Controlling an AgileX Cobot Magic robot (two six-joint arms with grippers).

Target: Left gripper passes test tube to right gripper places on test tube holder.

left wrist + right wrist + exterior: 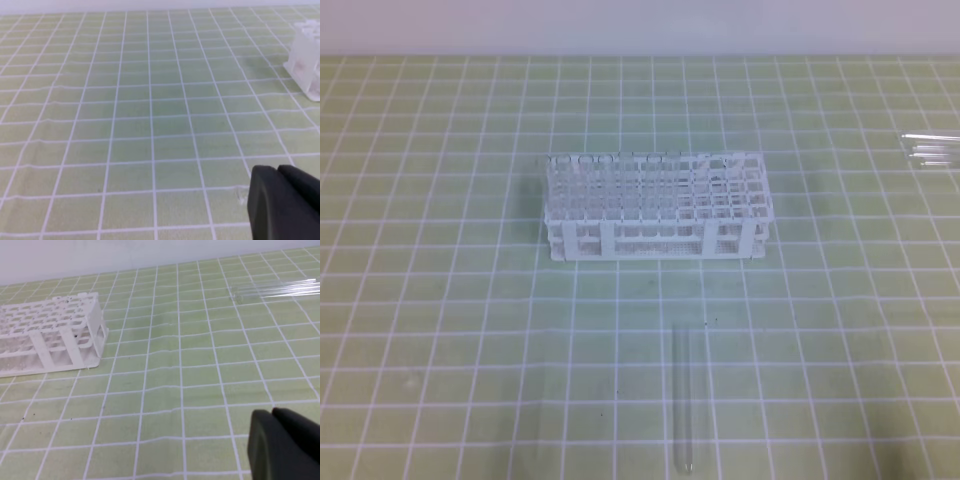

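Left wrist view shows the left gripper [285,205] low at the near right corner, fingers pressed together and empty; the right gripper [285,445] sits the same, holding nothing. The test tube [683,398] lies flat on the worktop [440,330], near of the test tube holder [655,205], its long axis running near-to-far. I cannot tell which arm is nearer.

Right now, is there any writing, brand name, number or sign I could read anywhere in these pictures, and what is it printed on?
None: no readable text in any view.
Test tube holder: plain white, no markings seen.
Test tube near the front edge: clear glass, no print visible.
Spare tubes at the far right: clear, too blurred to tell.
Green grid mat: white lines only.
Left claw and right claw: plain black.
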